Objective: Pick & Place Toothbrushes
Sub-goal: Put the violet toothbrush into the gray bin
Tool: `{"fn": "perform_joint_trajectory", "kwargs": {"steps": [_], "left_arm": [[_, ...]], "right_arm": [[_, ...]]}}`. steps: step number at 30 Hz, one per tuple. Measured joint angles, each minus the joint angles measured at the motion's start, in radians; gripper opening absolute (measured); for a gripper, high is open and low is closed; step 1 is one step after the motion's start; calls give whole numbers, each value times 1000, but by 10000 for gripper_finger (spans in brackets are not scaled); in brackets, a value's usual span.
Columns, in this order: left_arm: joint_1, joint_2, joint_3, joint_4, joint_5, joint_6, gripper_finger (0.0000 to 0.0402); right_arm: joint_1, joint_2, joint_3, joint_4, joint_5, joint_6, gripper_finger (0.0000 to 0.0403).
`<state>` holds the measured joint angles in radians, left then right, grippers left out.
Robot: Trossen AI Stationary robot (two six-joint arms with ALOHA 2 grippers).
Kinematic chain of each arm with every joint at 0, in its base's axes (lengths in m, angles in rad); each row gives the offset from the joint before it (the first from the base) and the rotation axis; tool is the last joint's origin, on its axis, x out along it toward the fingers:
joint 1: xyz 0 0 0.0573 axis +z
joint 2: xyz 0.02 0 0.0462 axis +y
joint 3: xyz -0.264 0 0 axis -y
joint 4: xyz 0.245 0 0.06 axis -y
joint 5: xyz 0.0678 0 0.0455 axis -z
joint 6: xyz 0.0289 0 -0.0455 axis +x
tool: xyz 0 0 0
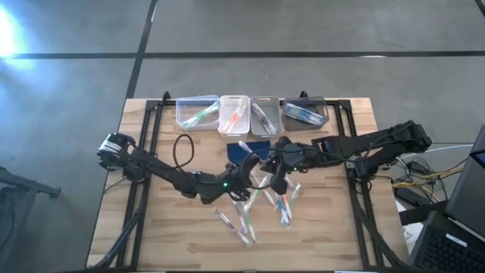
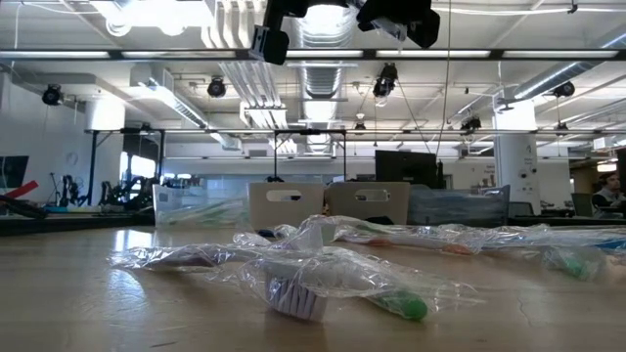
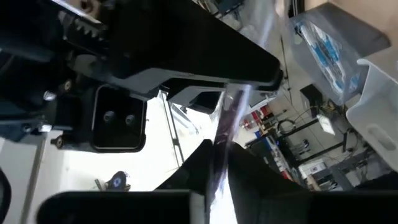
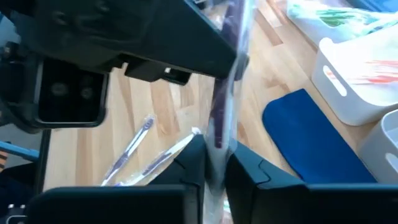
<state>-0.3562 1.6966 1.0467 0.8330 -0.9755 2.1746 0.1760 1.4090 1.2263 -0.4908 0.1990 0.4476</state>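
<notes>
Claws meet mid-table: left claw (image 3: 217, 165) and right claw (image 4: 214, 165) both clamp one wrapped toothbrush (image 4: 227, 93).

Two dark arms, black cables

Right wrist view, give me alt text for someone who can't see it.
The right gripper and the left gripper pinch one wrapped toothbrush close together above the wooden table, with a blue pad and white bin beyond.
</notes>
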Motion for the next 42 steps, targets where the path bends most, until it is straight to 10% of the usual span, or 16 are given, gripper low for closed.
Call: {"fn": "perform_joint_trajectory", "kwargs": {"steps": [11,24,42], "left_arm": [[-5,0,-1,-3,18,-185,134],[-7,-7,-38,-13,-171,-411,147],[-4,-408,-512,-20,-28,-1077,147]], "right_arm": [[-1,-1,0,-7,20,-8,25],[-1,-82,2,-142,167,-23,23],[-98,-148,4,-167,225,-66,24]]}}
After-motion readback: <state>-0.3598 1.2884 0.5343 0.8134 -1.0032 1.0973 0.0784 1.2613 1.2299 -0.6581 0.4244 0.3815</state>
